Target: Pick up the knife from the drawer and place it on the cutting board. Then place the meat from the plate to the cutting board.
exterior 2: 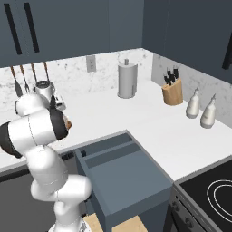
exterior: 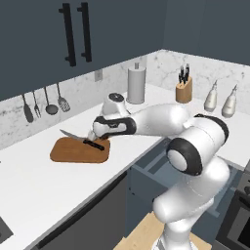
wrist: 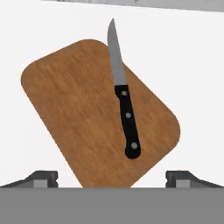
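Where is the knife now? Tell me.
The knife lies on the cutting board in the hand view, handle on the wood, blade tip past its edge, below the open gripper.

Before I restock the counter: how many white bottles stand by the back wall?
2. One white bottle stands right of the knife block; the second bottle stands just beyond it, toward the stove. Others may sit outside the frames.

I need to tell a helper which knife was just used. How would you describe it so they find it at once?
On the white counter lies a brown cutting board, in front of the hanging utensils. The knife lies flat on it, black handle on the wood, blade tip past the edge, unlike the knives standing in the knife block.
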Available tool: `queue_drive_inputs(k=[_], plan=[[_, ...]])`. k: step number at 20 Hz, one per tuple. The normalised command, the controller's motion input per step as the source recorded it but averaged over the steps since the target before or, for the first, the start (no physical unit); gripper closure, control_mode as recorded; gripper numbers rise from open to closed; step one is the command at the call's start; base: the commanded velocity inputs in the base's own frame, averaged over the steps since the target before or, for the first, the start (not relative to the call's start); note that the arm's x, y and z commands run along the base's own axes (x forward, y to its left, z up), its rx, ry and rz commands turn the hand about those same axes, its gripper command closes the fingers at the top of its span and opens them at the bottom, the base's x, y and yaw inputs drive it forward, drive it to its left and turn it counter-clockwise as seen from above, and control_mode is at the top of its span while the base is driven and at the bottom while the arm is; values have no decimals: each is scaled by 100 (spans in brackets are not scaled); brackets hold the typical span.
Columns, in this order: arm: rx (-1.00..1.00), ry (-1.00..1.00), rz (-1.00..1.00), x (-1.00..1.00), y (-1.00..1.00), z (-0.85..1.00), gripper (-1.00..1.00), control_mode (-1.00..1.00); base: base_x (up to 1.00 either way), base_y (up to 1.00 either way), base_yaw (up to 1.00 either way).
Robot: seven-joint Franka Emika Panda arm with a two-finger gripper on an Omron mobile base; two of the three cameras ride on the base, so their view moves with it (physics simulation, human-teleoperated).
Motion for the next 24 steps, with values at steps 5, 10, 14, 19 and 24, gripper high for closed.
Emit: queue_drive_inputs(k=[5,10,14,19,24], plan=[[19,8,-7,-100,-67,100,-100,-100,0,0,0],[6,15,-6,-100,-39,100,-100,-100,0,0,0],[1,20,-7,-100,-8,71,-100,-100,0,0,0],[0,21,-2,-79,0,16,-100,-100,0,0,0],[0,0,0,0,0,0,-100,100,-100,39,30]])
